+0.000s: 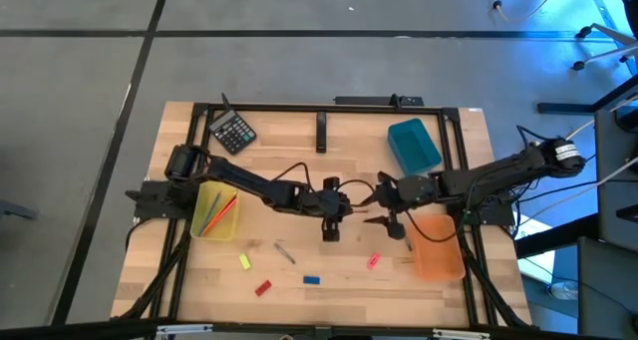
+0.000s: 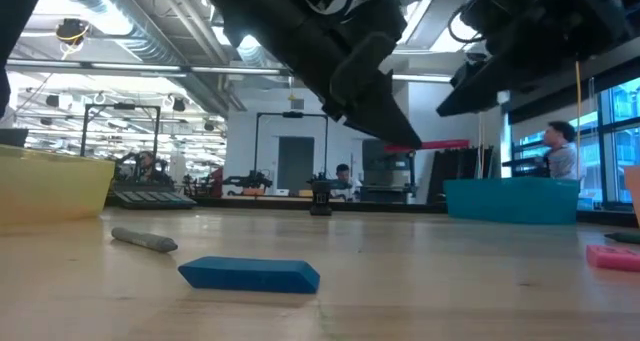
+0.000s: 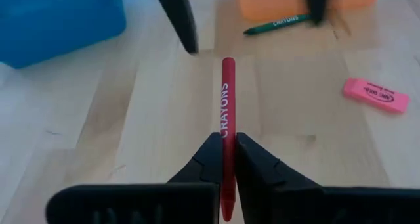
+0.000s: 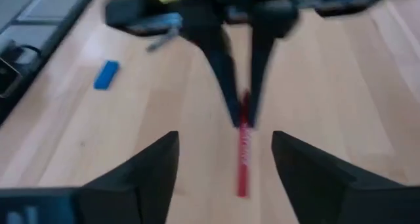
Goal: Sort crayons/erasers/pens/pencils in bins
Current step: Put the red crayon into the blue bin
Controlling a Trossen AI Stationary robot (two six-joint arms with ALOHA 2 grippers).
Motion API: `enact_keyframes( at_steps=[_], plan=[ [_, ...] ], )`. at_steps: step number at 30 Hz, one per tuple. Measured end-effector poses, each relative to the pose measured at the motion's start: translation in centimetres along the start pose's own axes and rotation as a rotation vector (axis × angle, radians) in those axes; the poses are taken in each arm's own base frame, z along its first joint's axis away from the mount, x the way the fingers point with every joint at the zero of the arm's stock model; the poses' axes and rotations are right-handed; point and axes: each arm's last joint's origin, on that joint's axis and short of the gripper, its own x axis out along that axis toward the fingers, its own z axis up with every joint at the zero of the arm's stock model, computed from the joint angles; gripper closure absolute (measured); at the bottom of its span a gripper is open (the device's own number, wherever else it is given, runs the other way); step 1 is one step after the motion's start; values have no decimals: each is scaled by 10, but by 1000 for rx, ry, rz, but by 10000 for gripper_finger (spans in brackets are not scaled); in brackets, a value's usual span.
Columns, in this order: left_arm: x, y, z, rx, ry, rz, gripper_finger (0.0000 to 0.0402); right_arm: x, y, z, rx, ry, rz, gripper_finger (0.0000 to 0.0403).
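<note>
At table centre, the left gripper [image 3: 224,159] is clamped on a red crayon [image 3: 226,112], held above the wood and pointing at the right gripper [image 4: 226,155], whose fingers stand wide apart. Judged step: a handover; next, the right fingers must close on the crayon's free end, toward the orange bin [image 1: 440,250].

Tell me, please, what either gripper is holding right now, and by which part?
The left gripper pinches a red crayon near one end; most of its length sticks out past the fingers. The right gripper is open, holding nothing.
</note>
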Motion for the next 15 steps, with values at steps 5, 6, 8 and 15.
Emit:
enact_keyframes(
  at_steps=[5,6,8,15],
  plan=[
    [0,0,0,2,-4,3,382,11,2,-5,-6,28,-2,106],
    [0,0,1,2,-6,3,383,14,2,-7,-5,41,-4,105],
    [0,0,1,1,-9,3,386,19,1,-11,-3,70,-11,107],
    [0,0,1,1,-11,2,381,27,-1,-17,-6,103,-51,151]
  ],
)
